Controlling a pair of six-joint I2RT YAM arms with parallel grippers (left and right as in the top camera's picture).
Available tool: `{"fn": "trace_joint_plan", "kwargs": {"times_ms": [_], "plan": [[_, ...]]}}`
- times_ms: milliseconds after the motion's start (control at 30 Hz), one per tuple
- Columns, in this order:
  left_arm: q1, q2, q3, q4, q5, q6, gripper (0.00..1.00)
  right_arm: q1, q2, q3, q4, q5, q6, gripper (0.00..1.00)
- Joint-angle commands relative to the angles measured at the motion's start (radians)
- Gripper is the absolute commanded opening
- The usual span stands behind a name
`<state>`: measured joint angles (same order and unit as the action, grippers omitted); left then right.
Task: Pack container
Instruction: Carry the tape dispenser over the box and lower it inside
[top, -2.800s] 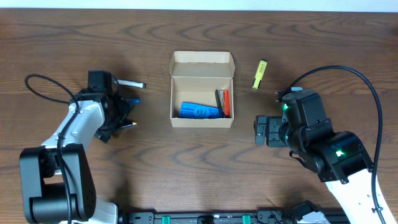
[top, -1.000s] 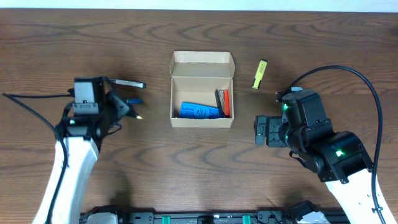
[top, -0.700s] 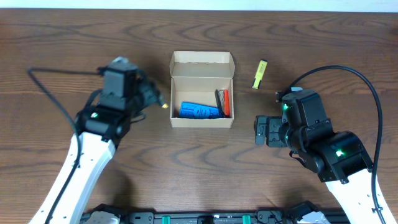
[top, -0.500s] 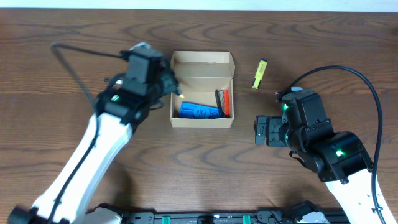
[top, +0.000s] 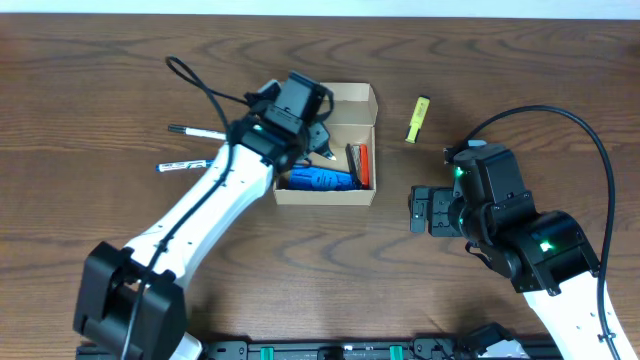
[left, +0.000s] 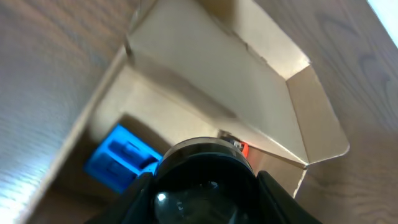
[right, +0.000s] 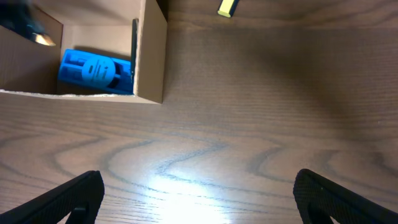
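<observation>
The container (top: 326, 106) stands open near the middle of the desk (top: 300, 260), with its flap on the 12 o'clock side. The left hand (top: 320, 146) hangs over its inside; its fingers are partly closed, most likely on an item. The right hand (right: 199, 194), at 4 o'clock from the container, is spread wide and holds nothing. A blue item (top: 322, 180) lies inside, and a yellow marker (top: 417, 119) lies at 2 o'clock.

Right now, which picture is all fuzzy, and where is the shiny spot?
Left wrist view: blurry, a dark round shape close up hides the bottom, and the cardboard box looks soft. Right wrist view: a bright shiny glare on the wooden table. Overhead view: sharp and evenly lit.
</observation>
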<state>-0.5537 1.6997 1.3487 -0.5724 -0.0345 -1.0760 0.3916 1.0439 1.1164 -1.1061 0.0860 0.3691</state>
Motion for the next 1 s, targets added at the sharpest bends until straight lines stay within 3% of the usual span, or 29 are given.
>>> {"fn": "trace_joint_plan", "kwargs": {"times_ms": [0,300,967], "plan": [[-0.024,0.026,0.029,-0.002,-0.044,-0.142,0.06,-0.007,-0.01,-0.004,0.0,0.011,-0.011,0.99],[-0.043,0.091,0.029,-0.055,-0.052,-0.379,0.06,-0.007,-0.01,-0.004,-0.001,0.011,-0.011,0.99],[-0.042,0.106,0.029,-0.122,-0.085,-0.432,0.06,-0.007,-0.01,-0.004,-0.001,0.011,-0.011,0.99]]}}
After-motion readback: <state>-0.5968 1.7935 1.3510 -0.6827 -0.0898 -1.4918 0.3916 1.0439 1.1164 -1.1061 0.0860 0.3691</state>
